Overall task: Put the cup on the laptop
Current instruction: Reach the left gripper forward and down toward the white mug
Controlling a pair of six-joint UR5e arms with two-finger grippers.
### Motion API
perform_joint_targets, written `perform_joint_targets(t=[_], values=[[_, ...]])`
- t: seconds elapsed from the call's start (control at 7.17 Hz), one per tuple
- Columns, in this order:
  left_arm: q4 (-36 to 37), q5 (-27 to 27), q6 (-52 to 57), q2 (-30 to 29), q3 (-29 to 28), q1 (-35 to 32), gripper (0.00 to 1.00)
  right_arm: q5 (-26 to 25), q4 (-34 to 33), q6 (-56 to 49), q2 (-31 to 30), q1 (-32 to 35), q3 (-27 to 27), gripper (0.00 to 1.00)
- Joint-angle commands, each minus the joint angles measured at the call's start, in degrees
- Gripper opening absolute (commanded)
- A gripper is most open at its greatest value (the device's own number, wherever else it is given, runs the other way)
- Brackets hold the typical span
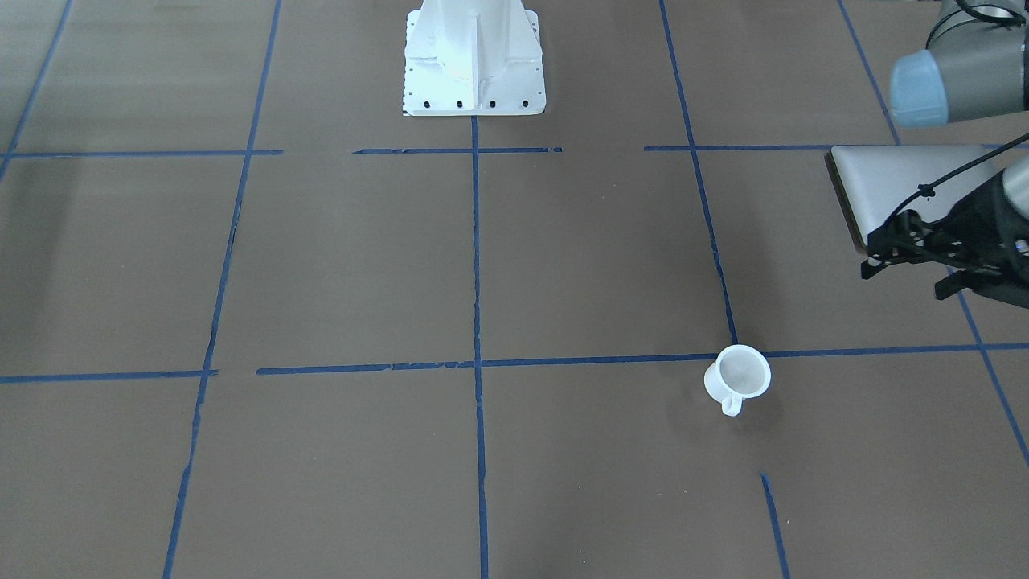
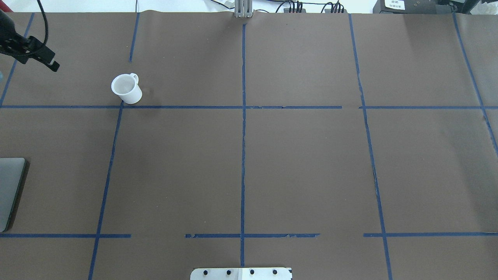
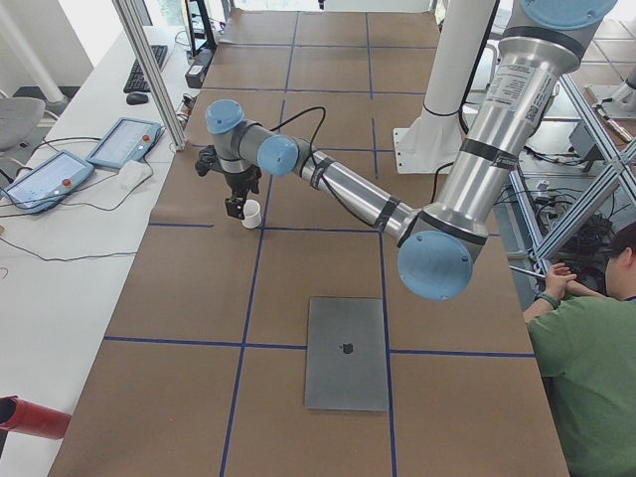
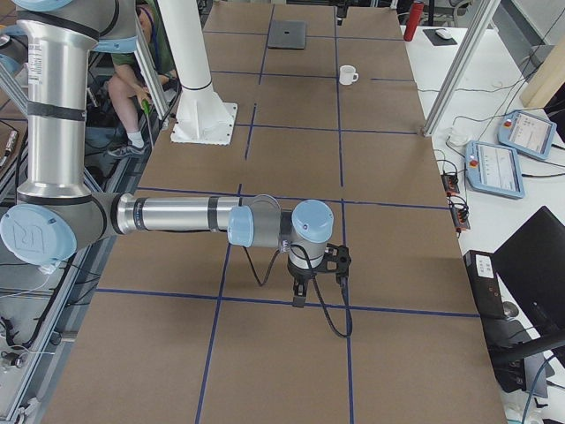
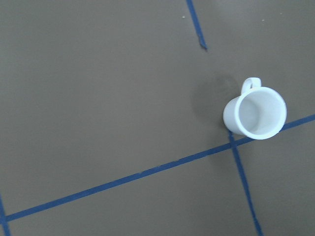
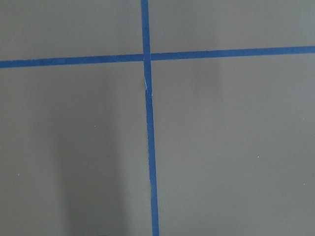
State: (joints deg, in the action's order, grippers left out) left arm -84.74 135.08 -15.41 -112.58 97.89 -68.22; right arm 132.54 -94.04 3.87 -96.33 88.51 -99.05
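The white cup (image 1: 738, 376) stands upright on the brown table, handle pointing away from the robot; it also shows in the overhead view (image 2: 126, 88) and the left wrist view (image 5: 255, 113). The silver-grey laptop (image 3: 346, 353) lies closed and flat at the table's left end, partly cut off in the overhead view (image 2: 9, 190). My left gripper (image 1: 904, 280) is open and empty, raised above the table, apart from the cup and between it and the laptop's side. My right gripper (image 4: 318, 287) hovers far away over bare table; it is open.
The white robot base (image 1: 473, 60) stands at the near middle edge. Blue tape lines (image 2: 243, 128) cross the brown table. Teach pendants (image 3: 124, 142) lie on the side desk beyond the cup. A seated person (image 3: 586, 368) is beside the robot.
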Motion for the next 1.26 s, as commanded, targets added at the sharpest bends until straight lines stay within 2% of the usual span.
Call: perform_joint_targets(t=[0.0,0.14,0.28,0.42,0.7,0.98,1.12], values=[[-0.2,-0.9,-2.6,-7.7,-6.4,4.1,1.00,0.0,0.0,0.0,0.0,0.0,0.0,1.00],[-0.2,-2.2,-3.0,-14.0,-14.2,4.3,1.00,0.0,0.0,0.0,0.0,0.0,0.0,1.00],[-3.0,-2.2,-4.3,-17.0,-19.0,5.5,1.00,0.0,0.0,0.0,0.0,0.0,0.0,1.00],[-8.6,-2.6,-6.5,-17.9,-23.1,5.8,1.00,0.0,0.0,0.0,0.0,0.0,0.0,1.00],[-12.9,-2.7,-10.7,-19.9,-29.9,6.8,1.00,0.0,0.0,0.0,0.0,0.0,0.0,1.00],[-25.4,-4.0,-18.5,-20.0,-37.6,10.5,1.00,0.0,0.0,0.0,0.0,0.0,0.0,1.00],[-26.3,-5.5,-18.7,-20.2,-39.0,11.4,1.00,0.0,0.0,0.0,0.0,0.0,0.0,1.00]])
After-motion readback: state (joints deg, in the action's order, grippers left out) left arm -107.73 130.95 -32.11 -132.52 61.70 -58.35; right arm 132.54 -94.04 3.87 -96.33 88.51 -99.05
